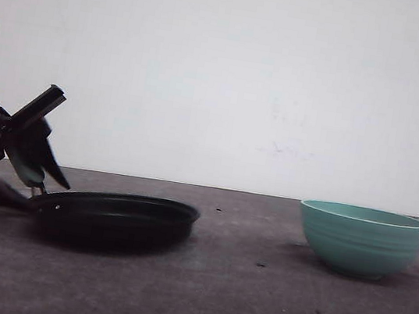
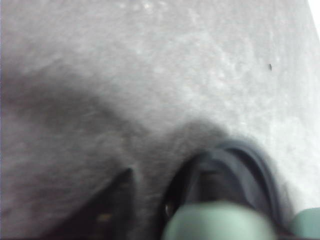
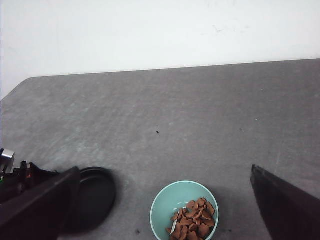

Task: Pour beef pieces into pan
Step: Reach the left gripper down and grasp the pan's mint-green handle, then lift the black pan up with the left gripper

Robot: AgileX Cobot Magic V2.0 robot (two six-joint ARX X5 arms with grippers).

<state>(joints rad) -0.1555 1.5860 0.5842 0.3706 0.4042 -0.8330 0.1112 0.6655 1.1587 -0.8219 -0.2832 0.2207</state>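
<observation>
Front view: the pan (image 1: 113, 218) is sitting flat on the grey desk (image 1: 235, 303) at the left side, black and shallow, its mint-green handle (image 1: 30, 171) angling up toward the left edge. The left hand (image 1: 34, 166) is reaching in from that edge and is closing on the handle; the black fingers (image 1: 54, 169) are lying on either side of the green grip, clamped on it as far as this angle shows.

Left wrist view, blurred: the green handle (image 2: 220, 222) is sitting between the dark fingers (image 2: 117, 197), with the pan's black rim (image 2: 250, 165) curving just beyond it over the desk (image 2: 150, 75).

The teal bowl (image 1: 360, 239) is standing upright on the right side of the desk, well apart from the pan. Front view is not showing its contents.

Right wrist view, looking down from above: the beef pieces (image 3: 192, 220) are lying heaped in the bowl (image 3: 167, 205), reddish-brown chunks gathered against one side. The pan (image 3: 95, 197) is lying to the left of it, apart. The right hand's two dark fingers (image 3: 285, 205) are standing wide apart, holding nothing, hovering above the desk (image 3: 175, 115) with the bowl showing between them.
</observation>
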